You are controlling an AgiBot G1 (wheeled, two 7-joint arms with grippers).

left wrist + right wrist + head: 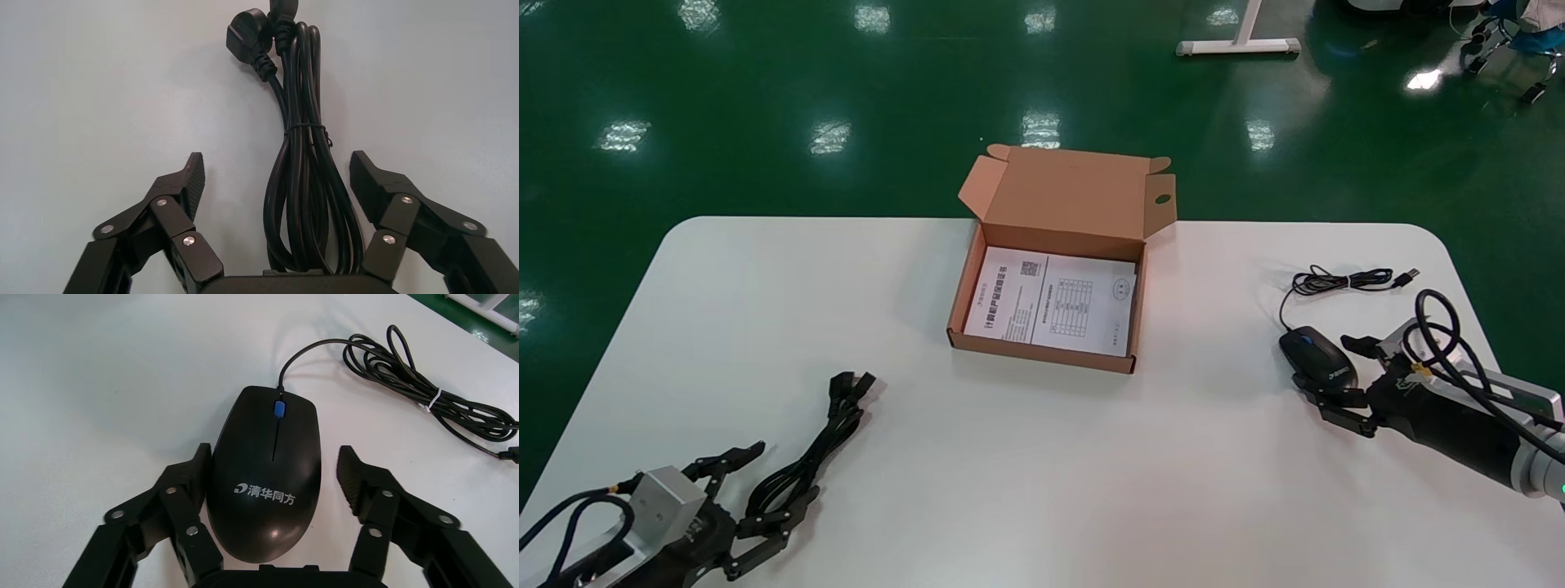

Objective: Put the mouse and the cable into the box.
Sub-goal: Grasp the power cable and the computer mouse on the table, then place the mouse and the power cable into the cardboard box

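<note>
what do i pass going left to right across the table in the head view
power cable → cardboard box → mouse. The left tool straddles the cable and the right tool straddles the mouse, so neither gets its own place.

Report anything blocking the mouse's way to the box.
Nothing visible does. The right gripper straddles the mouse, open, with bare table between it and the open cardboard box. The mouse's bundled cord lies off that path. The left gripper sits at the power cable.

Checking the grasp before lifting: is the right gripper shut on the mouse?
No, the right gripper is open, its fingers straddling the mouse with a visible gap on one side.
</note>
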